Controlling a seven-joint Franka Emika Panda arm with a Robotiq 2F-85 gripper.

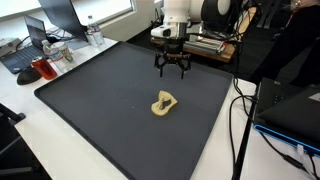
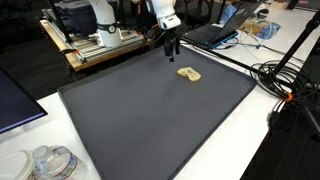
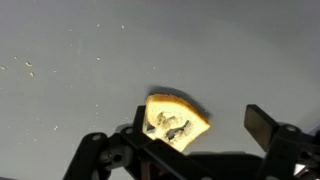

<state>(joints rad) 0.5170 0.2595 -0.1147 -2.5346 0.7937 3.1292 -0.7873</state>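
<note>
Both fingers (image 3: 262, 122) spread wide on the end effector (image 1: 172, 70), nothing held between them. Hangs clear above a dark mat (image 1: 100, 110), toward its far edge in an exterior view. Looks down (wrist view) on a yellow wedge (image 3: 176, 120) with a hole through it, lying on the mat near the middle (image 1: 165, 104), untouched. Around the mat: white tabletop (image 1: 55, 140), black cables (image 1: 238, 120).

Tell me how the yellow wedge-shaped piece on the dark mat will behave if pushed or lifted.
The yellow wedge-shaped piece lies flat, so it probably slides rather than rolls. It looks small beside the open gripper, so likely light. Its hollowed middle, seen in the wrist view, may give under a squeeze.
</note>
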